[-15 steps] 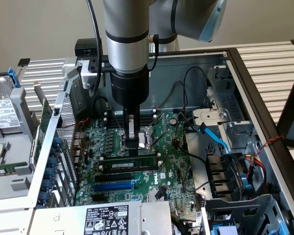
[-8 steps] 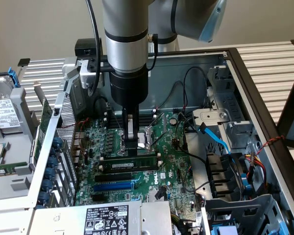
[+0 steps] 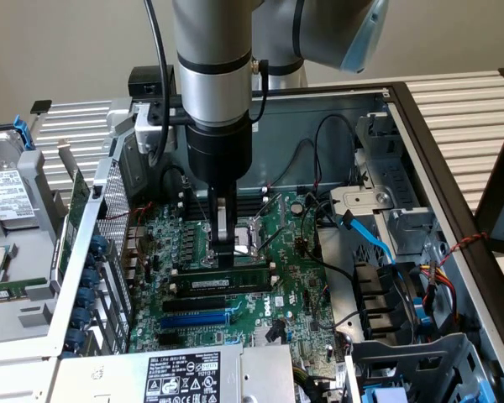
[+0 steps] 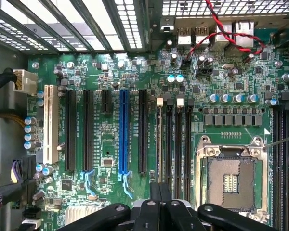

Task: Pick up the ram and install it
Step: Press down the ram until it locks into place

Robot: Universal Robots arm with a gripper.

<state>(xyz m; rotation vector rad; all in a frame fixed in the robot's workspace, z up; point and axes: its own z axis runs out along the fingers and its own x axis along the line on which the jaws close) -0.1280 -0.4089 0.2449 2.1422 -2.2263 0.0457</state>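
Gripper [image 3: 225,256] pressed together, seemingly at ram [image 3: 250,274] top edge (upright on motherboard [image 3: 294,294]).

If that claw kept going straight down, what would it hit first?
Most likely the ram, the green stick right beneath the gripper; whether they already touch is hard to judge.

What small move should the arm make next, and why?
Probably press straight down, gently. The shut fingers appear to rest on the top edge of the ram, near its middle, and it stands upright on the board. Whether it is fully seated I cannot tell.
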